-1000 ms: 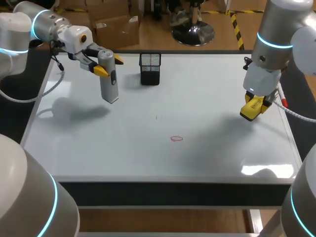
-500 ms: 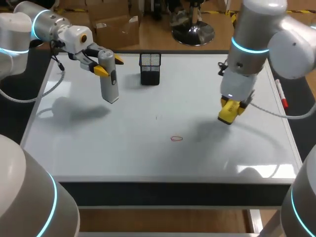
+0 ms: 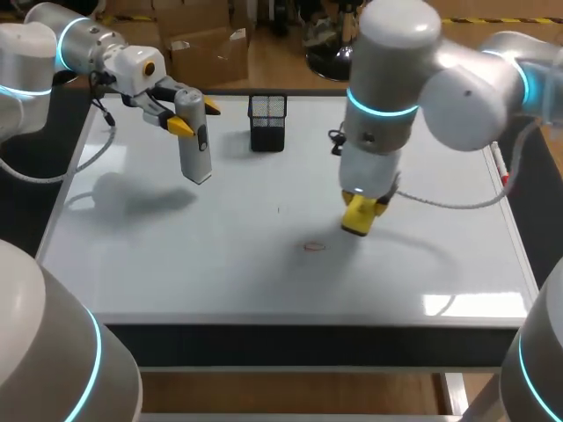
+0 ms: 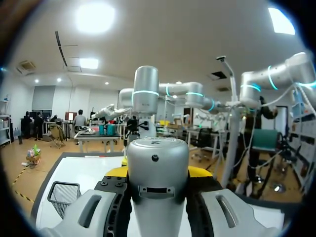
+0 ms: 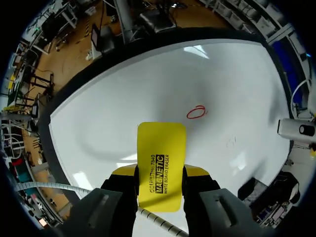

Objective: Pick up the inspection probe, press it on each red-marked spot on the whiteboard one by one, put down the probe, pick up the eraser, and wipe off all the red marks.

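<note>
My left gripper (image 3: pixel 192 114) is shut on the grey inspection probe (image 3: pixel 193 139), which hangs upright above the whiteboard's (image 3: pixel 176 255) far left; in the left wrist view the probe (image 4: pixel 157 177) fills the space between the fingers. My right gripper (image 3: pixel 359 211) is shut on the yellow eraser (image 3: pixel 357 216), held just above the board and slightly right of the single red mark (image 3: pixel 314 247). From the right wrist, the eraser (image 5: pixel 161 165) sits between the yellow fingertips with the red mark (image 5: pixel 196 112) a short way ahead of it.
A black mesh pen holder (image 3: pixel 267 122) stands at the far middle of the board, also seen beside the probe (image 4: pixel 64 197). A red marker (image 3: pixel 500 167) lies along the right edge. A faint small dark speck (image 3: pixel 279 209) shows mid-board.
My right arm has swept left across the board with the eraser, from near the right edge to just beside the red mark. The left arm and probe have not moved.
</note>
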Available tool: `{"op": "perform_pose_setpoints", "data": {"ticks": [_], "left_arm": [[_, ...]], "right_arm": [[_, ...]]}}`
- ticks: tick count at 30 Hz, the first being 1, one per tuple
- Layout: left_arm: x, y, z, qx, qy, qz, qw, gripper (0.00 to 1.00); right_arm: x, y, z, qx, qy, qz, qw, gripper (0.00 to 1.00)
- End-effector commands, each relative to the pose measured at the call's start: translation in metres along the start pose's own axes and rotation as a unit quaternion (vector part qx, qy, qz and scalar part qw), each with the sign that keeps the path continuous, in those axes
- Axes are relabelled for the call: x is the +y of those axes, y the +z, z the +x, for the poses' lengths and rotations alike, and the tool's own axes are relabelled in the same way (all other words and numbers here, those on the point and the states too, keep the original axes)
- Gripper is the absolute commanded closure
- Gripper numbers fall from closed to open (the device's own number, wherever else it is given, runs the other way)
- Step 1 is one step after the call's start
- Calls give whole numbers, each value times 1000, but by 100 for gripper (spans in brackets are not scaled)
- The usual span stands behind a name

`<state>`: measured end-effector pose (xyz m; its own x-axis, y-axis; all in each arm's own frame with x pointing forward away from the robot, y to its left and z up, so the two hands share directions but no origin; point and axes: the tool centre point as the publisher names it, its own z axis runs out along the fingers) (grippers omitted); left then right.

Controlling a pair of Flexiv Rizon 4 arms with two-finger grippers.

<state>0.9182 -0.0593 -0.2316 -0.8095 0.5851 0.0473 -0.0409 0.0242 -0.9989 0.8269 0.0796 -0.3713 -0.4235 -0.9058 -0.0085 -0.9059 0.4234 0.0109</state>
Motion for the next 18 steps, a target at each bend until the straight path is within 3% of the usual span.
{"op": "perform_pose_setpoints", "data": {"ticks": [1, 7, 18], "left_arm": [[-2, -1, 0, 1, -1, -1, 1000, 100], [-2, -1, 0, 1, -1, -1, 1000, 100], [-2, -1, 0, 1, -1, -1, 1000, 100]], "right_arm": [[15, 4, -20, 19, -8, 4, 1000, 100], [34, 9, -36, 12, -41, -18, 999, 100], [34, 9, -36, 12, -41, -18, 999, 100]]}}
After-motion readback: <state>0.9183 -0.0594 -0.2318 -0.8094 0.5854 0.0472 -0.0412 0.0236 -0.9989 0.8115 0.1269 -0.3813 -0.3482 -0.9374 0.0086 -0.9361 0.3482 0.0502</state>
